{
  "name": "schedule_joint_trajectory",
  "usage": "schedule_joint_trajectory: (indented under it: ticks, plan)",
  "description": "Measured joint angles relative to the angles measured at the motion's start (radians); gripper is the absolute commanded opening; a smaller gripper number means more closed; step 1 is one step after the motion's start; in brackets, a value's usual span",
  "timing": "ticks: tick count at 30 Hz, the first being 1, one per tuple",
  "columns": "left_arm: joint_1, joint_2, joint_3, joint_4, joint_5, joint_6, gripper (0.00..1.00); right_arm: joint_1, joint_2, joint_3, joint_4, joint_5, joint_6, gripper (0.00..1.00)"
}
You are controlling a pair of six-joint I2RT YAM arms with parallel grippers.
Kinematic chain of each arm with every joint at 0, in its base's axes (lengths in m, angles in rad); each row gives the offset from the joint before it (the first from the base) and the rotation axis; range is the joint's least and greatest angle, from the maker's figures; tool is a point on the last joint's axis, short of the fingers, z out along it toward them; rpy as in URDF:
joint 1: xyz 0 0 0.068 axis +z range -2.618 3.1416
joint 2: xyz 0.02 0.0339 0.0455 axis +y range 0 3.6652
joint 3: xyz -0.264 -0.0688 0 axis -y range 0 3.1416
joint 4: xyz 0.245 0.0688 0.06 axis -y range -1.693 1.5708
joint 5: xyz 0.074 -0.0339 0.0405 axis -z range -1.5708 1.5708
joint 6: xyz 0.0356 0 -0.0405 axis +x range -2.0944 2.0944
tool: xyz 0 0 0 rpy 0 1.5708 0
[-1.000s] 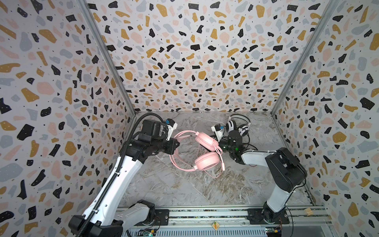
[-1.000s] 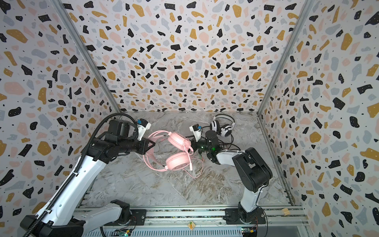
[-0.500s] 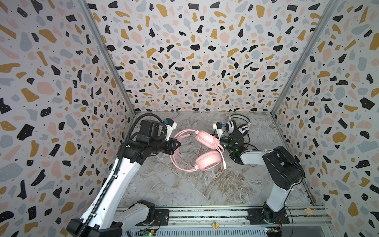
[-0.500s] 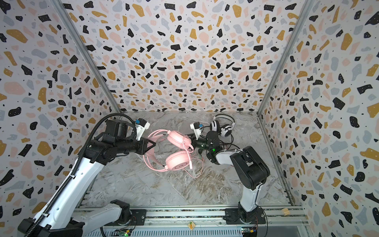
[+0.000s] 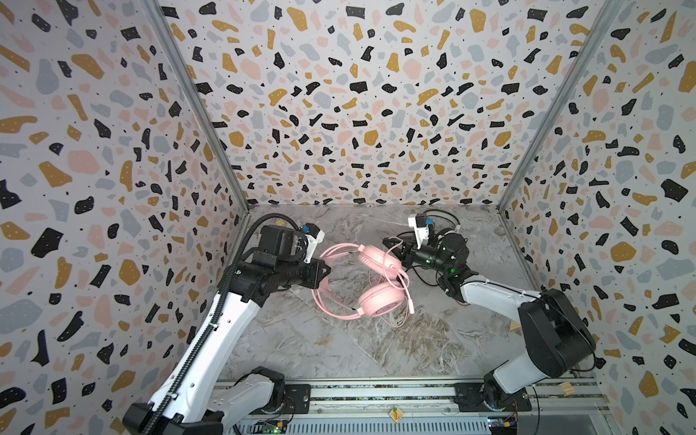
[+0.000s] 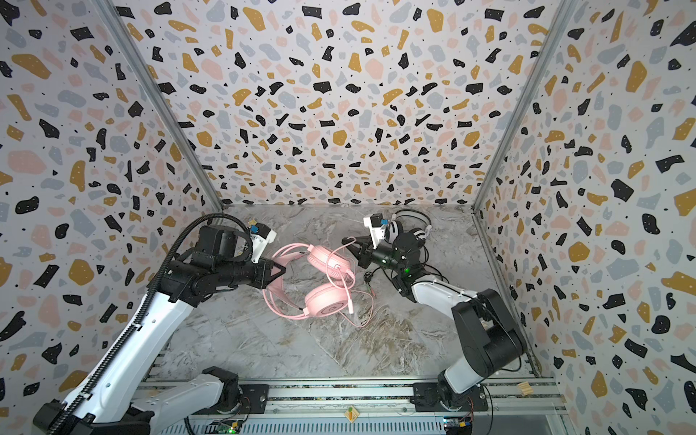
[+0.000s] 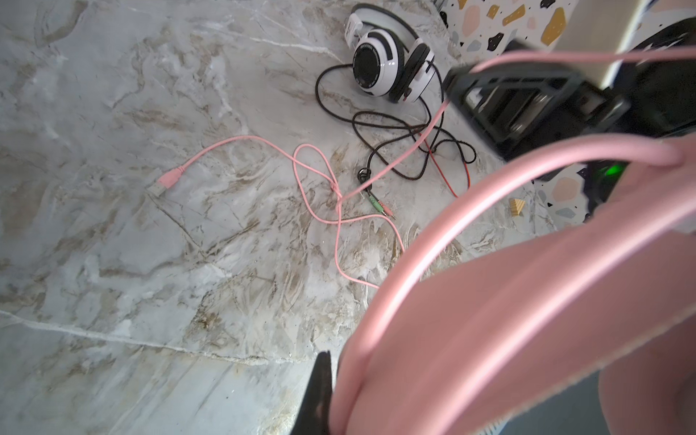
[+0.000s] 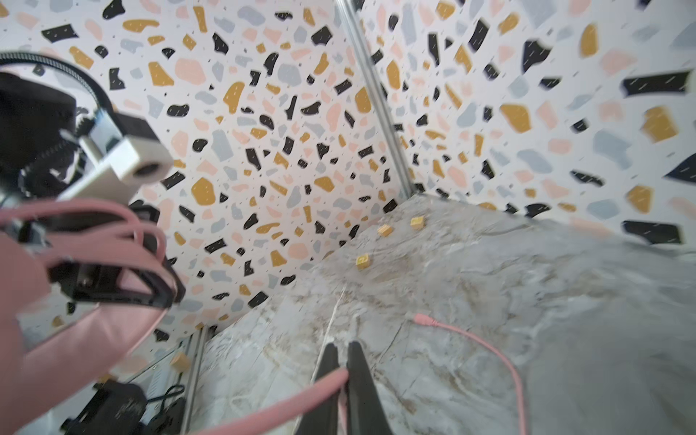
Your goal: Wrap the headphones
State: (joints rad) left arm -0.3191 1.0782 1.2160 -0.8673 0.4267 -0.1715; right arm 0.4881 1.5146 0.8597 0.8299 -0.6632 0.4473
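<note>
The jaws of the right gripper are pinched shut on the thin pink cord. Those of the left gripper are clamped tight on the padded band of the all-pink over-ear headset, mid-way across the grey marbled bench. Most of that cord trails loose over the bench, so wrapping looks barely begun. The white-and-black headset lies behind the right arm, its black cord sprawled and unwrapped.

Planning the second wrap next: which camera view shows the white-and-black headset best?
The left wrist view: the white-and-black headset lies unobstructed on the table, its black cord loose beside it. In both top views the right arm hides most of it. The right wrist view does not show it.
</note>
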Motion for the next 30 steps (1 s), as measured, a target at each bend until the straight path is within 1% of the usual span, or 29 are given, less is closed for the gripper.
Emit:
schedule_joint_trajectory:
  ticks: [4, 7, 12, 15, 19, 23, 30]
  plan:
    - [0.000, -0.001, -0.044, 0.008, 0.002, 0.000, 0.00, 0.000, -0.058, 0.138, -0.212, 0.077, -0.143, 0.01]
    - [-0.002, -0.001, -0.059, 0.021, 0.006, 0.000, 0.00, 0.001, -0.070, 0.227, -0.316, 0.114, -0.219, 0.00]
    - [-0.028, -0.001, -0.068, 0.053, 0.019, -0.010, 0.00, 0.018, -0.039, 0.357, -0.469, 0.135, -0.307, 0.00]
    - [-0.061, -0.001, -0.069, 0.069, 0.019, -0.018, 0.00, 0.064, 0.003, 0.413, -0.543, 0.175, -0.361, 0.00]
    - [-0.093, -0.003, -0.071, 0.085, 0.021, -0.029, 0.00, 0.112, 0.078, 0.465, -0.635, 0.212, -0.402, 0.01]
    - [-0.102, -0.010, -0.071, 0.092, 0.027, -0.034, 0.00, 0.120, 0.143, 0.502, -0.706, 0.236, -0.418, 0.01]
    - [-0.110, -0.020, -0.071, 0.134, 0.052, -0.071, 0.00, 0.161, 0.172, 0.512, -0.749, 0.238, -0.425, 0.01]
